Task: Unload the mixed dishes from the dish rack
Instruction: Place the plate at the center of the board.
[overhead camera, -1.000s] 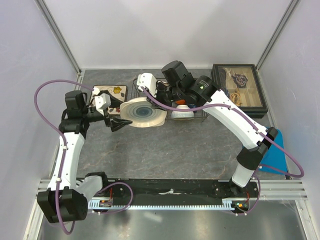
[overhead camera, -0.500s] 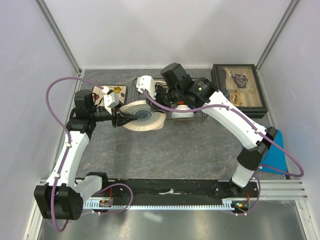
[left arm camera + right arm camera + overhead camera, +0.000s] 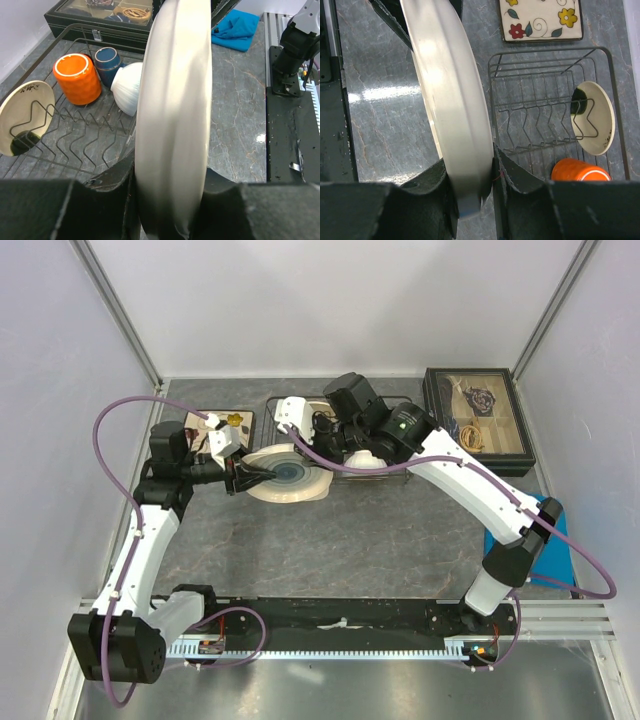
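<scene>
The round pale plate (image 3: 290, 475) hangs tilted on edge just in front of the dish rack (image 3: 398, 472), held from both sides. My left gripper (image 3: 247, 476) is shut on its left rim, and in the left wrist view the plate (image 3: 175, 125) is pinched between my left gripper's (image 3: 170, 200) jaws. My right gripper (image 3: 325, 452) is shut on the opposite rim, with the plate (image 3: 450, 95) clamped in my right gripper (image 3: 472, 185). Inside the rack (image 3: 75, 145) lie an orange cup (image 3: 75, 78), a dark blue mug (image 3: 107, 60), a white bowl (image 3: 127, 87) and a cream bowl (image 3: 22, 122). The square flowered plate (image 3: 541, 19) lies flat on the table left of the rack.
A black glass-lidded box (image 3: 478, 420) of trinkets stands at the back right, beside the rack. A blue cloth (image 3: 552, 540) lies at the right table edge. Grey walls close in the table on three sides.
My left arm swung right to the plate's left rim and its jaws closed on it. My right gripper kept its hold, shifting the plate slightly.
</scene>
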`<state>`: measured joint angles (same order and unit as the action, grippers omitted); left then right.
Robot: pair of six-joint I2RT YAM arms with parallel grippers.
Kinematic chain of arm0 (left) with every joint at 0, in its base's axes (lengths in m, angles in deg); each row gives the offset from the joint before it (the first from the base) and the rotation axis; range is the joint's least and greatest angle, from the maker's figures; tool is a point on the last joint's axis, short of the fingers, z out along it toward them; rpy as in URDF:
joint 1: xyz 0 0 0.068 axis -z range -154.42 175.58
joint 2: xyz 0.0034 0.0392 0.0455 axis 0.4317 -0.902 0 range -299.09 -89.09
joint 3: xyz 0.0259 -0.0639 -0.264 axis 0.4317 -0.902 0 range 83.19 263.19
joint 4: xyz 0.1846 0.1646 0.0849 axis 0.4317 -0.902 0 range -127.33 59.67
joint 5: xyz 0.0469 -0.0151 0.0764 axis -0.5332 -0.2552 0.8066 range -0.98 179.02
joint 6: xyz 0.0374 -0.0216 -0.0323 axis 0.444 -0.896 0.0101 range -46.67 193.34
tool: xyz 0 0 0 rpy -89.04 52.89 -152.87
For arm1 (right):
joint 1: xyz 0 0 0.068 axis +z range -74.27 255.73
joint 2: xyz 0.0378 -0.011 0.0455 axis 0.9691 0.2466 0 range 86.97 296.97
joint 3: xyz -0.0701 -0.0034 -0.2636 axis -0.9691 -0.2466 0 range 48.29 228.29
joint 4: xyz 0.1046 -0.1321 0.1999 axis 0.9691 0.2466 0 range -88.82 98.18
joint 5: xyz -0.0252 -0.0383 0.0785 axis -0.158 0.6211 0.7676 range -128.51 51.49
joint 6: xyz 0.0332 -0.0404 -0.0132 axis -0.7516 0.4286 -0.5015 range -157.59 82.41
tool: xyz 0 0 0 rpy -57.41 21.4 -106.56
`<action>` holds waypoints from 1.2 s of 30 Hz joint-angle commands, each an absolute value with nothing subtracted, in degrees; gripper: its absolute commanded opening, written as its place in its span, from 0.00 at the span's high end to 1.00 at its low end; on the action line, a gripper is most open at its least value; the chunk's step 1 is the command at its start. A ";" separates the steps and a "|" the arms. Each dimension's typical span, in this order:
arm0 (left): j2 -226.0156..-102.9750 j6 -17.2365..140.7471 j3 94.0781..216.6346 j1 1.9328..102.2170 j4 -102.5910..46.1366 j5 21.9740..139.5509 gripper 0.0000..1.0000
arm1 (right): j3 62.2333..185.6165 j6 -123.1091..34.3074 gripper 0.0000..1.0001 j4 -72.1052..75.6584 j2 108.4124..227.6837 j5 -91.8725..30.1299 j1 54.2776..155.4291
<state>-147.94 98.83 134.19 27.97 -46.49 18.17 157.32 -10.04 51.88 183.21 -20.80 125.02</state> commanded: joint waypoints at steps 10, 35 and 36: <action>-146.04 98.74 133.90 27.68 -48.00 16.34 0.99 | 157.28 -9.64 0.65 44.51 177.76 -22.34 124.51; -148.59 85.56 135.83 25.66 -40.26 27.15 0.98 | 154.38 -9.99 0.30 43.63 176.00 -23.92 124.51; -148.68 85.03 135.66 22.97 -39.65 27.06 0.99 | 153.85 -9.99 0.30 43.37 175.39 -24.18 124.51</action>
<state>-148.86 89.59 133.43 26.72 -46.49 27.29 154.92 -9.84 45.67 179.13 -22.98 124.63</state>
